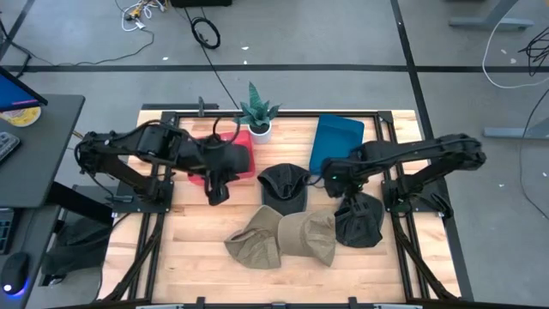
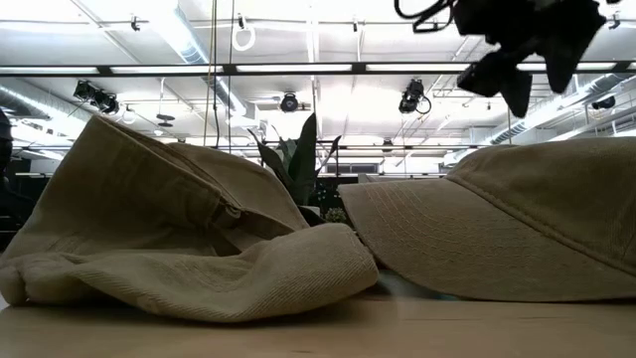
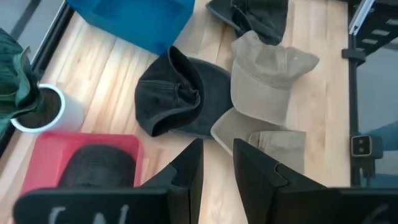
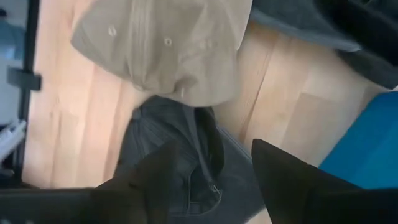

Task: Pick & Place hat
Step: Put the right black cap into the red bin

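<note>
Several hats lie on the wooden table. A black hat (image 1: 285, 184) sits in the middle. Two tan hats (image 1: 257, 242) (image 1: 313, 236) lie near the front edge. A dark grey hat (image 1: 358, 223) lies at the right. My right gripper (image 4: 221, 180) hangs open just above the dark grey hat (image 4: 186, 155), pointing steeply down, with nothing between its fingers. My left gripper (image 3: 217, 168) stands open by a narrow gap, holding nothing, in front of the red bin (image 1: 230, 156). In that red bin (image 3: 43, 155) lies another dark hat (image 3: 96, 167).
A blue bin (image 1: 336, 142) stands at the back right. A potted plant (image 1: 257, 116) stands at the back middle, next to the red bin. The black frame rails (image 1: 403, 232) run along both sides of the table. Bare wood shows at the front left (image 1: 193, 249).
</note>
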